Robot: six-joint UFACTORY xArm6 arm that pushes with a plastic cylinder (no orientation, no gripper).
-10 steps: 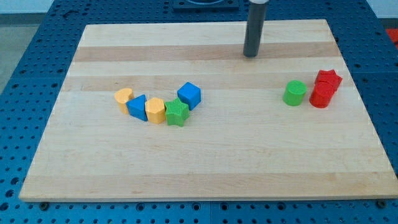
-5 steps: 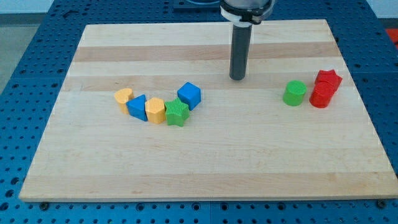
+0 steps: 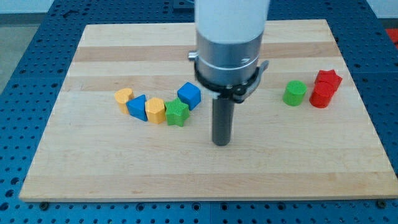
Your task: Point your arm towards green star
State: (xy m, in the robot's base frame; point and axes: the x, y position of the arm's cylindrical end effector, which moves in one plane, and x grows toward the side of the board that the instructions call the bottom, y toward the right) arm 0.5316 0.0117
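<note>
The green star (image 3: pixel 177 114) lies left of the board's middle, at the lower right end of a curved row of blocks. My tip (image 3: pixel 221 143) rests on the board to the right of the star and a little below it, a short gap away, touching no block. The rod (image 3: pixel 222 121) stands upright under the arm's white and grey body. A blue cube (image 3: pixel 189 95) sits just above and right of the star, and a yellow block (image 3: pixel 155 110) touches the star's left side.
A blue triangular block (image 3: pixel 137 106) and a yellow heart (image 3: pixel 124 96) continue the row to the left. A green cylinder (image 3: pixel 294 93), a red cylinder (image 3: pixel 321 95) and a red star (image 3: pixel 328 79) stand at the view's right.
My tip has moved from the view's top, right of centre, down and slightly left across the board, ending near the green star's right side. No block has moved.
</note>
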